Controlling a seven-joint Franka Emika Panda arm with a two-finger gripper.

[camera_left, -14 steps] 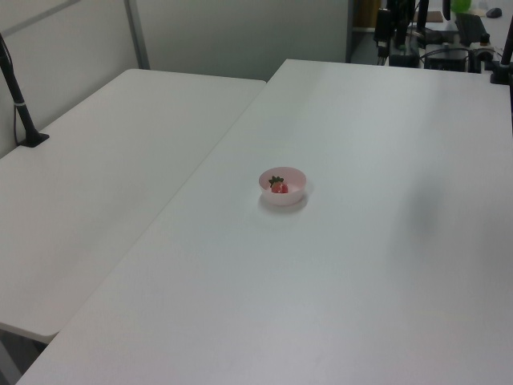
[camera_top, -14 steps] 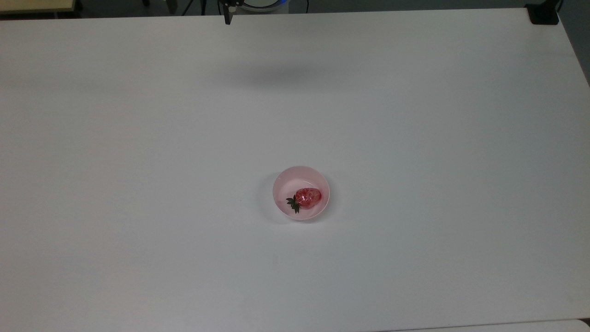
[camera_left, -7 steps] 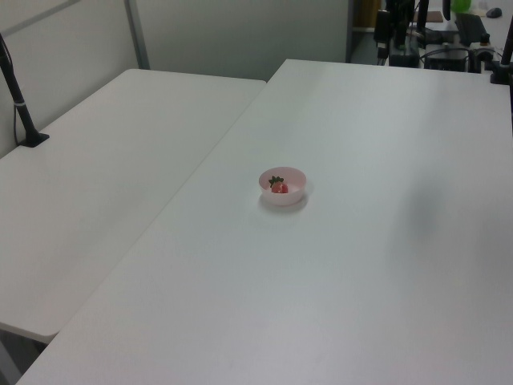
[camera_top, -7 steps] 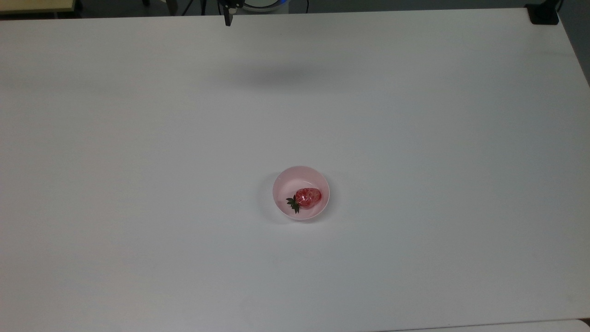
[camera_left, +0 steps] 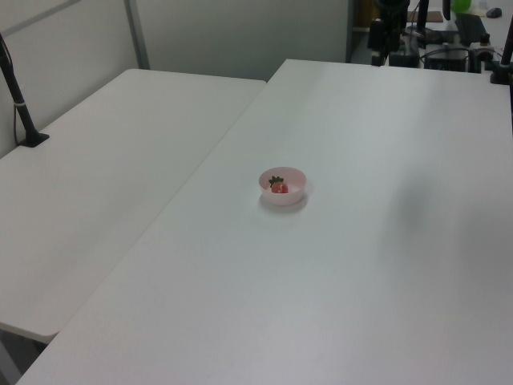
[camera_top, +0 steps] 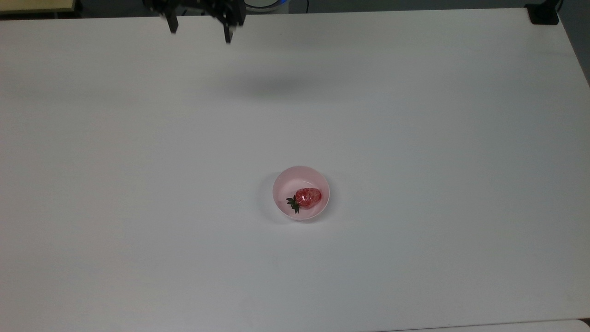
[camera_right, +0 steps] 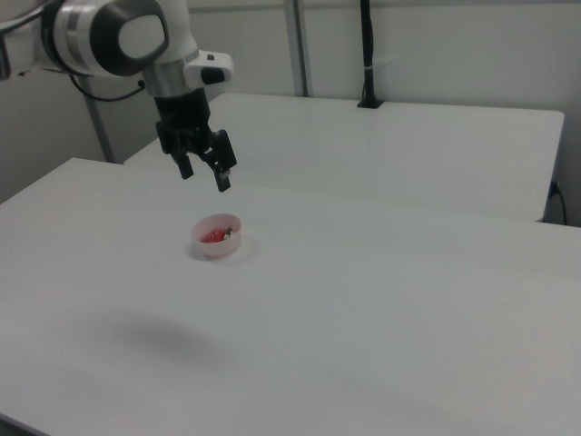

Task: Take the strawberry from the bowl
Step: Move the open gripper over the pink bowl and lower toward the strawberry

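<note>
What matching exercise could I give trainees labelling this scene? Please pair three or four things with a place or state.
Things:
1. glossy red toy strawberry
2. round pale pink plastic bowl
3. black two-finger gripper
4. white table

Places or states:
A. open, raised near the top view's upper edge
B. lying inside the bowl
C. bearing the bowl
D. standing near the table's middle

Pairs: 1-B, 2-D, 3-A, 4-C

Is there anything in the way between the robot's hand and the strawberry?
Nothing visible is. The hand hangs open high above the white table, away from the bowl. The strawberry lies alone in the bowl, uncovered, with bare tabletop around it. Only the bowl's low wall surrounds it.
</note>
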